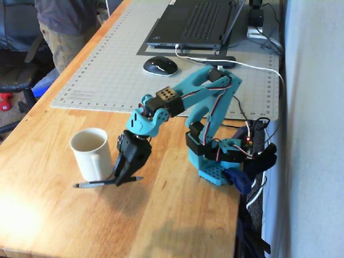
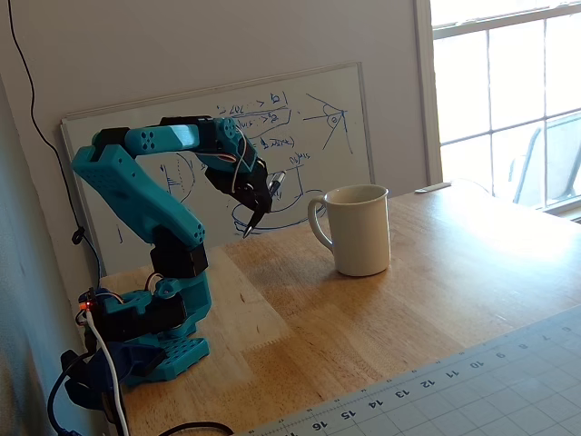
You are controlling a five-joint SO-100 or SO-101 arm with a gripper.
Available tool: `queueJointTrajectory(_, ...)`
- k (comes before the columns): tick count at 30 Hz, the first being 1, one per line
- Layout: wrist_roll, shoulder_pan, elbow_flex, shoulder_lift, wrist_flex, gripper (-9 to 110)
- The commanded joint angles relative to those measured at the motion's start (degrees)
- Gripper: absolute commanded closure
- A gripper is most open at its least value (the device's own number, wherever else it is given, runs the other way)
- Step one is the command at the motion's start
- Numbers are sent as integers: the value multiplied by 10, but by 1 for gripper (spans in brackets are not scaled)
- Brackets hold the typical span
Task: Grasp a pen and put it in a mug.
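Note:
The cream-white mug [image 1: 90, 154] stands upright on the wooden table, its handle toward the arm; it also shows in the other fixed view [image 2: 360, 232]. My gripper [image 1: 125, 179] points down just right of the mug and is shut on the dark pen [image 1: 99, 184]. The pen is tilted, its higher, blunt silvery end pointing left in front of the mug's base, and seems to hang a little above the table. In the other fixed view the gripper [image 2: 250, 227] hangs left of the mug's handle; both ends of the pen [image 2: 278, 183] show there.
A grey cutting mat [image 1: 107, 70] carries a laptop [image 1: 199, 21] and a mouse [image 1: 159, 65] behind the arm. The arm's base [image 1: 217, 161] sits at the table's right edge with cables. A whiteboard [image 2: 300, 118] leans on the wall. A person [image 1: 64, 27] stands at top left.

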Motion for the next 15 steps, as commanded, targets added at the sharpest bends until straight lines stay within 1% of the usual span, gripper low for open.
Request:
queueJointTrajectory(1,-4,2,-9,82,-26,98)
queueJointTrajectory(4,-4,4,-7,98,-93,98)
queueJointTrajectory(6,-4,10,-7,98,-164,98)
queueJointTrajectory(10,-4,58,0,95,-314,98)
queueJointTrajectory(15,-4,127,27,54,-471,98)
